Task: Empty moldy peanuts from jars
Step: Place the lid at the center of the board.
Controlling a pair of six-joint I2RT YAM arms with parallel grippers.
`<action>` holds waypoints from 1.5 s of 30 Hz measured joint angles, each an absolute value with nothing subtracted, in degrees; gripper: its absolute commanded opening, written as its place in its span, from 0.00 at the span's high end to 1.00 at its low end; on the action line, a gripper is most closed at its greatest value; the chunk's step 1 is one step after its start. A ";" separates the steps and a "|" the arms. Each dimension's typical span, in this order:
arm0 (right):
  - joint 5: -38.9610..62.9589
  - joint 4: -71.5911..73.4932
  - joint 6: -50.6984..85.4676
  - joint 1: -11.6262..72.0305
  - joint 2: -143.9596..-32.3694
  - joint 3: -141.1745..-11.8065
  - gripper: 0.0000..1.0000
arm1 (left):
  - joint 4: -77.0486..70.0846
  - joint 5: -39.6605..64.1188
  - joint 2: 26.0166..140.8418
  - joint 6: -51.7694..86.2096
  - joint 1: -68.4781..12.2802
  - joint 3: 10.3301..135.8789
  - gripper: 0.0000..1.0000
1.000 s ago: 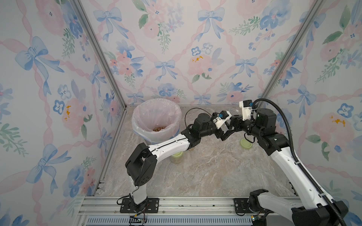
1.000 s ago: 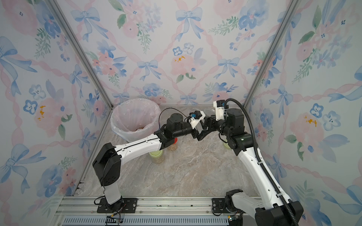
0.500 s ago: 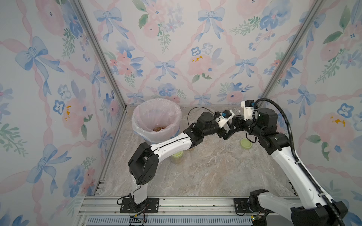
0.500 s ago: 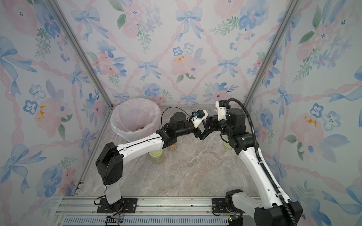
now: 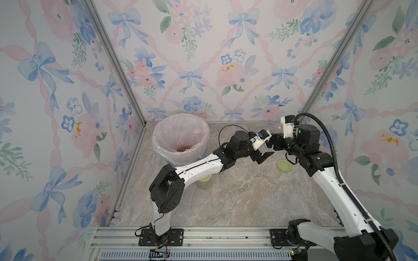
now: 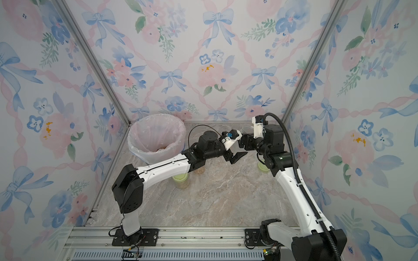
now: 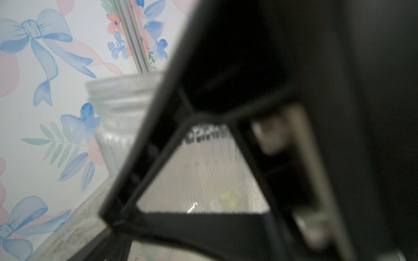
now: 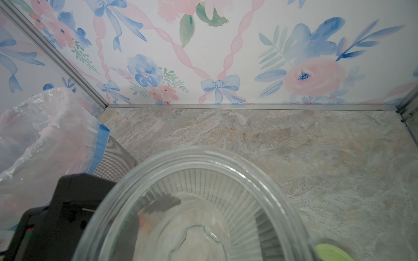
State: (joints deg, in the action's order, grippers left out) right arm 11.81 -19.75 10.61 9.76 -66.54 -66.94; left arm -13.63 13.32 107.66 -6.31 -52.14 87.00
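The right gripper [image 5: 272,142] is clamped on an open, empty jar [image 8: 199,210], held upright near the back edge of the surface [image 5: 237,198], right of its middle. The left gripper [image 5: 265,148] stands spread wide just beside that jar and holds nothing.

I judge about a third of the job done. Peanuts [image 5: 183,149] lie at the bottom of the bag-lined bin [image 5: 156,137] in the back left corner, and a loose green lid [image 5: 284,166] lies near the right edge. Two jars appear to be left. A green-lidded jar [image 6: 181,179] with nuts inside stands in front of the bin. A second jar [image 6: 199,171] is half hidden under the left arm, its lid out of sight.

The surface is marble-patterned. The three walls carry wallpaper of bows and flowers, and a metal rail runs along the front edge.
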 measured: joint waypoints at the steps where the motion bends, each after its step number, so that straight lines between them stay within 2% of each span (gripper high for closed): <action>1: 11.09 -19.46 10.41 9.63 -66.87 -66.92 0.60 | -13.41 13.15 107.63 -6.44 -52.16 86.37 0.02; 7: 5.96 -11.40 9.32 9.30 -67.75 -61.71 0.59 | -10.92 10.41 105.30 -7.14 -52.86 78.08 0.02; 14: -3.66 -1.39 8.27 11.14 -68.14 -51.27 0.59 | -9.61 4.60 94.72 -6.98 -52.80 65.82 0.02; 23: -18.41 9.06 8.47 21.96 -73.10 -45.06 0.59 | -16.25 0.67 80.14 -4.21 -52.69 51.92 0.02; 28: -24.32 13.10 10.31 25.63 -79.88 -43.20 0.59 | -17.78 -0.78 71.96 -2.66 -52.69 44.60 0.02; 36: -28.88 17.87 11.51 28.77 -88.29 -43.05 0.59 | -19.27 -3.86 60.62 -2.22 -52.69 36.86 0.02; 45: -30.11 24.75 12.58 29.23 -97.71 -46.54 0.59 | -19.22 -6.04 57.87 -1.19 -52.69 33.36 0.02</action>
State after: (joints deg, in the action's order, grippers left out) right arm -30.11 24.75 12.58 29.23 -97.71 -46.54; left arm -19.22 -6.04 57.87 -1.19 -52.69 33.36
